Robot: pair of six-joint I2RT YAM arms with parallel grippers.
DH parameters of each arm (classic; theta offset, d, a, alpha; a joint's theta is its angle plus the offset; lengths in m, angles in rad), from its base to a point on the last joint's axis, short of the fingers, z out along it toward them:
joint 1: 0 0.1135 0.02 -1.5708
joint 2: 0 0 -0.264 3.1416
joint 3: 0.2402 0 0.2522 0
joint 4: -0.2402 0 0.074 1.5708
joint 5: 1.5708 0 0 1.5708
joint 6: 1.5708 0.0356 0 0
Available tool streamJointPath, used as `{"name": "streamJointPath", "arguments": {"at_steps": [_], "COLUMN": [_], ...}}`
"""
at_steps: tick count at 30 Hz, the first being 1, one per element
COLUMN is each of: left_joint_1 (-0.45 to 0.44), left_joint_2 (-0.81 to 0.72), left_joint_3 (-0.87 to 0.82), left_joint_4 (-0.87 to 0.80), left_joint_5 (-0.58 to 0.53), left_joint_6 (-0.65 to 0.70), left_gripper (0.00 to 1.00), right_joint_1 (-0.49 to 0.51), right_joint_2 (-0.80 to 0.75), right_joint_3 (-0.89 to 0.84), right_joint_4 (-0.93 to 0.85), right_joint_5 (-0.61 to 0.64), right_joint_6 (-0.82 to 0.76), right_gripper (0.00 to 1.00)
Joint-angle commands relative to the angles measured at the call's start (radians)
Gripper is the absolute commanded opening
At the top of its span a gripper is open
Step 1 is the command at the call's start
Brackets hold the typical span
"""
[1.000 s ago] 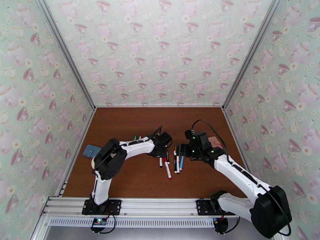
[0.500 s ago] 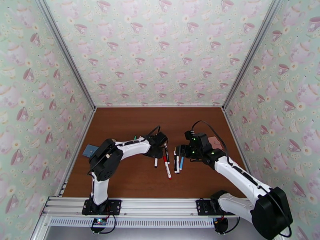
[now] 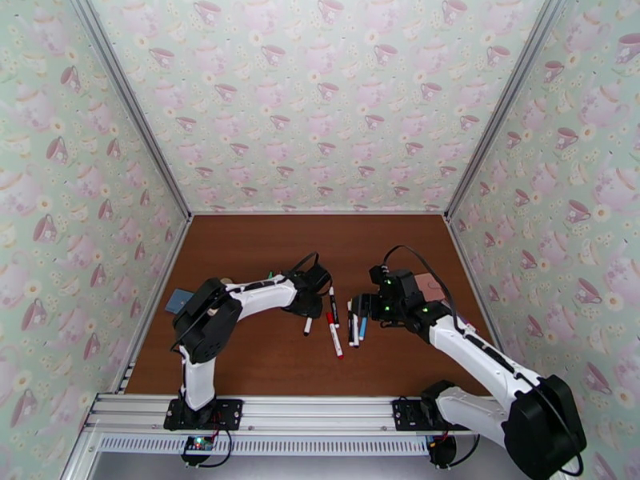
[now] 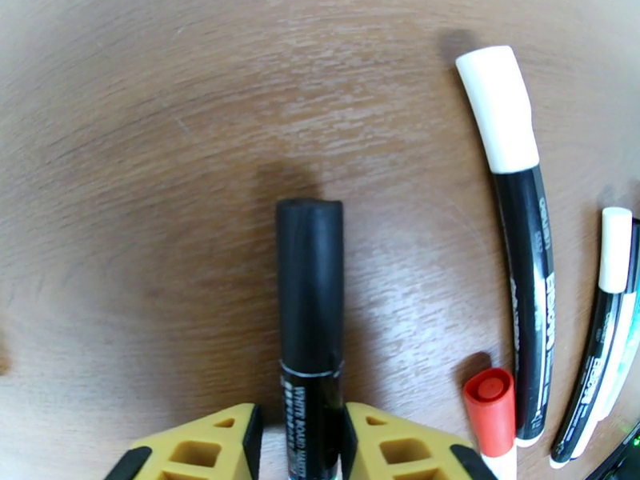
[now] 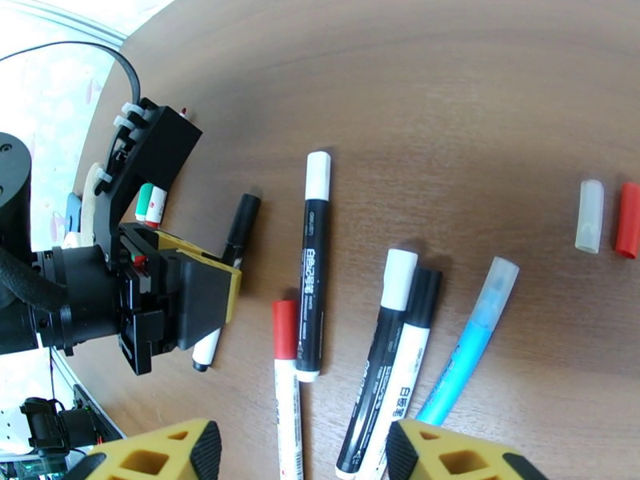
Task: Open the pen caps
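My left gripper [image 4: 300, 416] is slightly open around a pen with a black cap [image 4: 310, 282]; its yellow fingers [image 4: 204, 446] are either side of the barrel just behind the cap, low over the brown table. In the top view the left gripper [image 3: 306, 306] is left of the pen cluster, with that pen [image 3: 307, 326] sticking out toward the near edge. My right gripper [image 5: 304, 451] hangs open above several capped pens: a white-capped black one [image 5: 314, 258], a red-capped one [image 5: 284, 362], a black-and-white pair [image 5: 396, 354] and a blue one [image 5: 468, 346]. In the top view the right gripper [image 3: 362, 304] hovers over them.
Two loose caps, one clear white [image 5: 589, 216] and one red [image 5: 629, 220], lie to the right of the pens. A green and a red item [image 5: 150, 203] sit behind the left wrist. A blue pad [image 3: 180, 300] lies near the left wall and a pinkish object [image 3: 432, 283] near the right arm.
The left gripper has shifted left, away from the pen cluster, carrying the black-capped pen with it. The right arm has stayed put.
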Motion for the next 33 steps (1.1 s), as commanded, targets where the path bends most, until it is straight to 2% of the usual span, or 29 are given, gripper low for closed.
{"name": "streamJointPath", "arguments": {"at_steps": [1,7,14,24,29,33], "left_joint_1": [-0.012,-0.016,-0.006,0.105,0.161,0.167], "left_joint_2": [0.020,0.032,-0.082,-0.344,-0.428,-0.453], "left_joint_3": [-0.007,0.014,-0.039,-0.250,-0.312,-0.317], "left_joint_4": [-0.067,-0.076,-0.025,0.175,0.217,0.222], "left_joint_5": [0.038,0.041,0.091,0.393,0.558,0.649], "left_joint_6": [0.026,0.037,0.079,0.205,0.256,0.275], "left_gripper": [0.30,0.19,0.16,0.18,0.19,0.19], "right_joint_1": [0.004,0.003,0.003,0.005,0.046,0.090], "right_joint_2": [-0.021,-0.028,-0.010,0.079,0.146,0.195], "right_joint_3": [-0.017,-0.036,-0.046,-0.030,0.030,0.075], "right_joint_4": [0.024,0.040,0.146,0.417,0.433,0.454], "right_joint_5": [-0.017,-0.016,-0.108,-0.269,-0.240,-0.210], "right_joint_6": [0.019,0.030,0.120,0.339,0.359,0.386], "right_gripper": [0.60,0.60,0.59,0.55,0.53,0.53]}}
